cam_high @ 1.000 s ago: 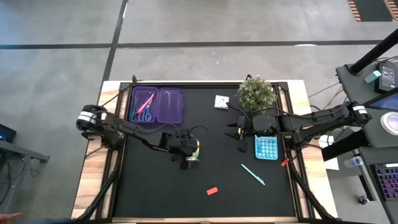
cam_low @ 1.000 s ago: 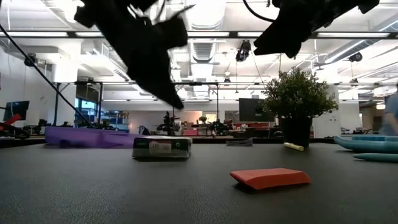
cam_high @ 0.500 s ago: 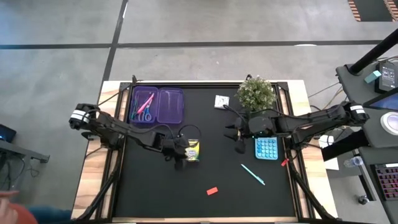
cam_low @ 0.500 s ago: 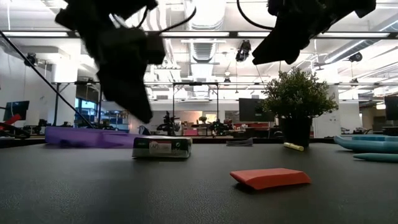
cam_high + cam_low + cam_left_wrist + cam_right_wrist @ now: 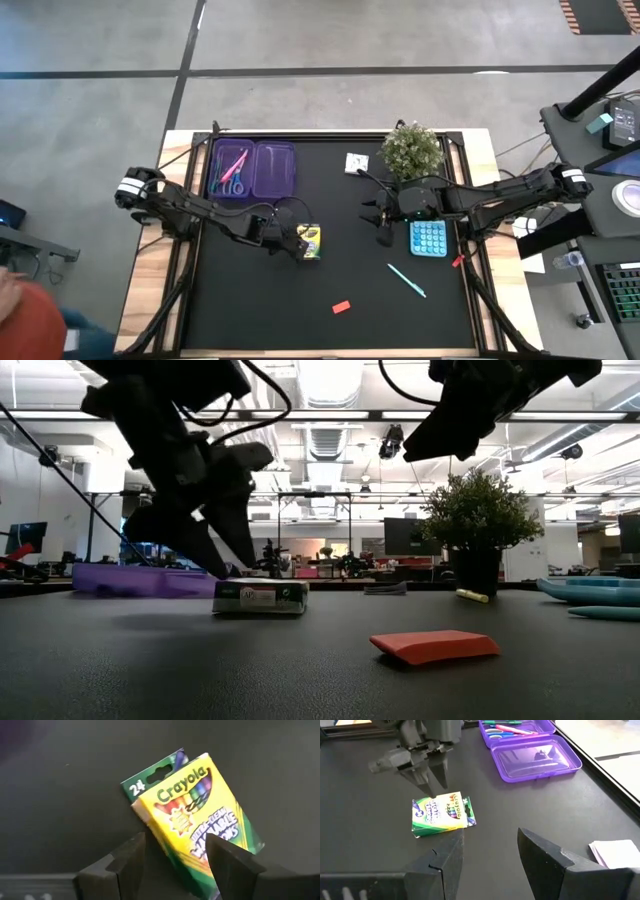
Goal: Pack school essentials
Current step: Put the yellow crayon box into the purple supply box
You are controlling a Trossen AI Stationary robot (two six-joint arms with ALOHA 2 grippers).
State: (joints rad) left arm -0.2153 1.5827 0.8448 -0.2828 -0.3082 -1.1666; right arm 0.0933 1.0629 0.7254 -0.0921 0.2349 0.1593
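The yellow-green crayon box (image 5: 310,242) lies flat on the black table, left of the middle. My left gripper (image 5: 295,243) is open and slants down at the box's left side, one finger over the box and one beside it (image 5: 175,851). My right gripper (image 5: 383,228) hangs open above the table's middle right, holding nothing. A pink pen and the blue-handled scissors (image 5: 233,183) lie in the open purple case (image 5: 252,168). The teal pen (image 5: 407,281), the red eraser (image 5: 341,307) and the white pad (image 5: 355,163) lie on the table. My left gripper comes at the crayon box's left long edge (image 5: 165,837) from above and from the table's left, its fingertips (image 5: 228,568) close over it. Whether they touch the box, I cannot tell. The box lies flat on the table.
A potted plant (image 5: 412,148) stands at the far edge, right of the middle. A blue calculator (image 5: 428,238) lies just right of my right gripper, with a small red thing (image 5: 457,262) near the right edge. A person shows beyond the table's near left corner (image 5: 25,320).
My left gripper has gone toward the table's left edge and down beside the crayon box. It has rolled about its own axis and opened from shut. The box has stayed where it was. My right gripper has moved slightly down and toward the table's left.
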